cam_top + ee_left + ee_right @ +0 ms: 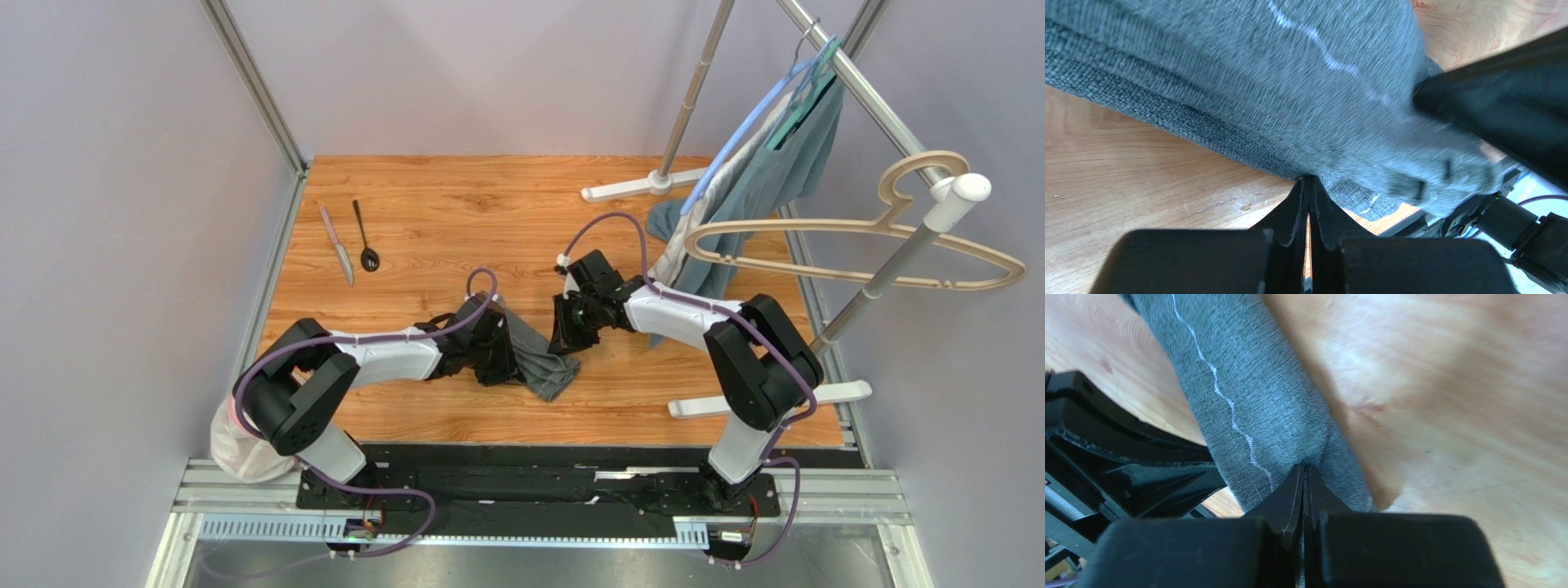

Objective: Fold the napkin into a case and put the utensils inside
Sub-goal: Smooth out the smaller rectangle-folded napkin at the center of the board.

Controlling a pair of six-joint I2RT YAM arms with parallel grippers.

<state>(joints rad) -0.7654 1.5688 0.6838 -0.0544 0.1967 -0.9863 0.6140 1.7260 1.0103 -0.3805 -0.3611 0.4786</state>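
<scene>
You have the napkin (546, 364) bunched between both claws.
Your left gripper (1308, 184) pinches one edge and your right gripper (1303, 473) the other, both pressed tight on cloth; the knife (337, 246) and spoon (366, 237) lie well beyond the left claw.

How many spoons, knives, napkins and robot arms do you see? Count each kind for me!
Spoon: 1
Knife: 1
Napkin: 1
Arms: 2, left arm and right arm
Total: 5
</scene>
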